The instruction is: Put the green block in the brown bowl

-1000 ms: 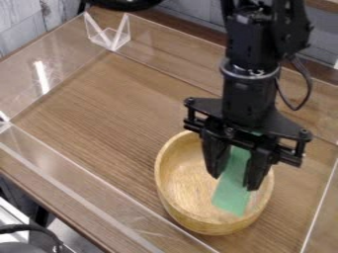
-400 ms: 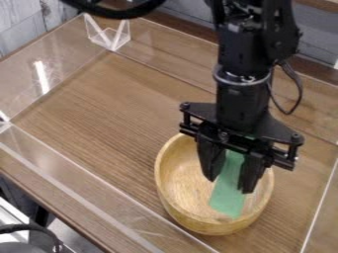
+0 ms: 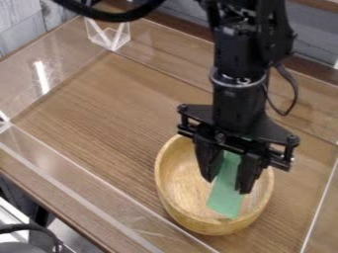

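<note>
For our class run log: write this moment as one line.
gripper: shut on green block | block: tilted inside brown bowl | release: not yet

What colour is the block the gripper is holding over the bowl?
Bright green, plain; the block shows clearly in the camera view, its only view.

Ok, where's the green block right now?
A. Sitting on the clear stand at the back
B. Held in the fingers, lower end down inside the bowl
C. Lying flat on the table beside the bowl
B: the green block is clamped between the fingers, tilted, its lower end inside the brown bowl.
</note>
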`<state>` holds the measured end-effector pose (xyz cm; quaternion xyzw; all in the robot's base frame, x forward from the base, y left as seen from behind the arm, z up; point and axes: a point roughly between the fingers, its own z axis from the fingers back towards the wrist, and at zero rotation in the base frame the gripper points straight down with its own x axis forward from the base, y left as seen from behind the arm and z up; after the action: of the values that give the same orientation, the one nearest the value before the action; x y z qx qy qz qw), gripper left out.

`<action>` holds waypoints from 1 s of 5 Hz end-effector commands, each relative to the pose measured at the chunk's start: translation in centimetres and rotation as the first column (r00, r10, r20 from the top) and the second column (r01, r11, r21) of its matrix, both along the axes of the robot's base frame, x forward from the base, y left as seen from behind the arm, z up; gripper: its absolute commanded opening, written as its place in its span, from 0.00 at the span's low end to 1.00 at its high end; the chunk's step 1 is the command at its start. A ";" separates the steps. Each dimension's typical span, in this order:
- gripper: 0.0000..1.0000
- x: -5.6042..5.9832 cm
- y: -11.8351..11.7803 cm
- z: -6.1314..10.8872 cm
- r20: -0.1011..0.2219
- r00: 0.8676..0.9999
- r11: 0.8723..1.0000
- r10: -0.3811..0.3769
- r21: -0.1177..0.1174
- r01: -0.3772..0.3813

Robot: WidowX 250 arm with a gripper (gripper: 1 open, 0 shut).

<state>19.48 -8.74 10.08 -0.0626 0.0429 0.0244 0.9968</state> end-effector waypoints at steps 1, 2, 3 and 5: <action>0.00 0.5 0.1 0.6 0.036 0.999 1.000 0.010 -0.018 -0.009; 0.00 0.5 0.1 0.3 0.034 0.999 1.000 0.011 -0.020 -0.010; 0.00 0.5 0.1 0.0 0.032 0.999 1.000 0.011 -0.022 -0.010; 0.00 0.5 0.4 -0.3 0.027 1.000 1.000 0.014 -0.025 -0.013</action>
<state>19.54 -8.38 9.16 -0.0697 0.0427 0.0274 0.9963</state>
